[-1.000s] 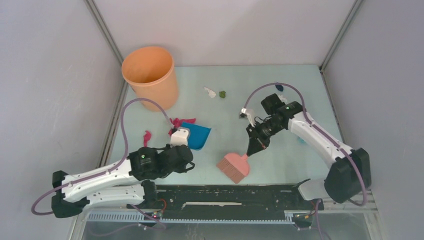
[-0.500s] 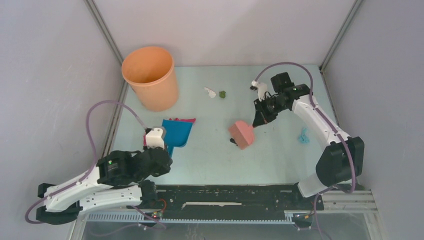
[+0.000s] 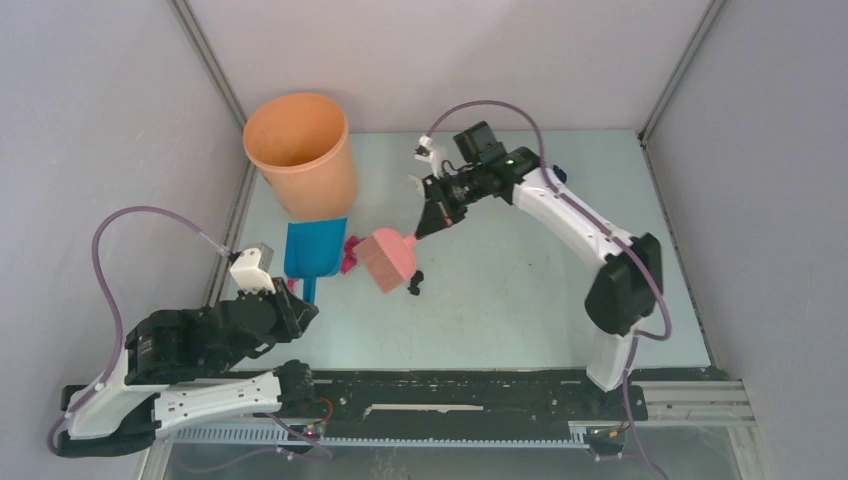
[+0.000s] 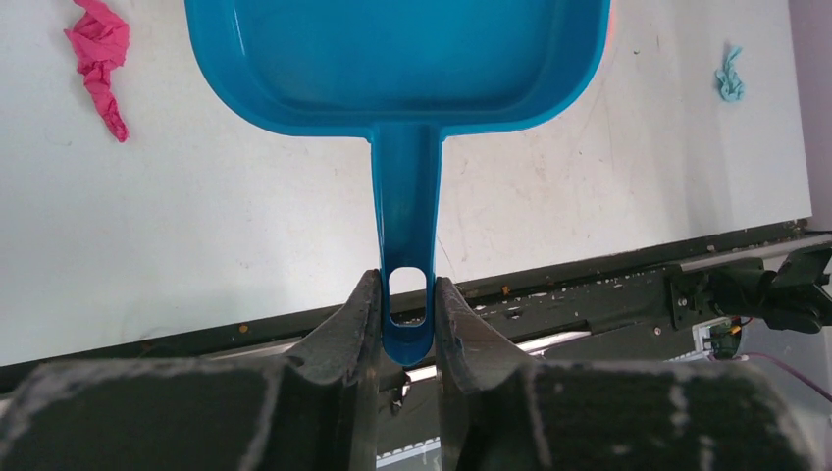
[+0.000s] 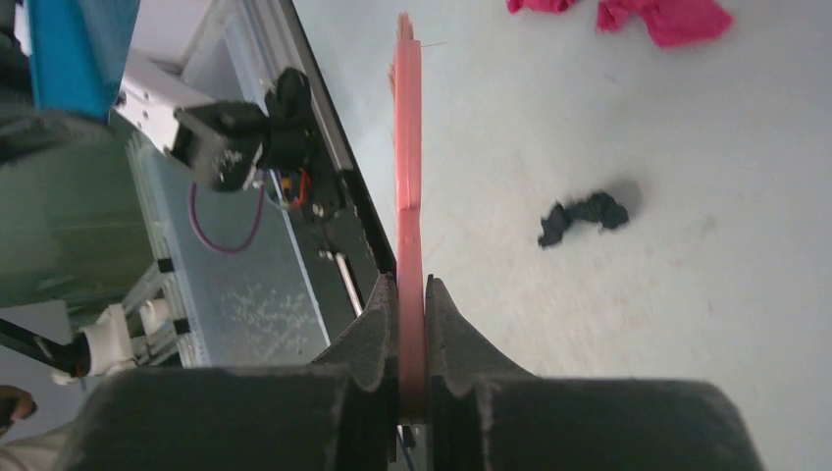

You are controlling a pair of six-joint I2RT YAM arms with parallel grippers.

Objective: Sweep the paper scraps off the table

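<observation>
My left gripper is shut on the handle of the blue dustpan, which is held above the table just in front of the orange bucket. My right gripper is shut on the handle of the pink brush; its head sits right of the dustpan. A magenta scrap lies between dustpan and brush. A black scrap lies just right of the brush. A light blue scrap shows only in the left wrist view.
An orange bucket stands at the far left, behind the raised dustpan. Grey walls and metal rails border the table. The black front rail runs along the near edge. The right arm stretches across the table's right half.
My right gripper has swung the brush from the near middle to the left, up to the dustpan. My left gripper has drawn the dustpan left, in front of the bucket.
</observation>
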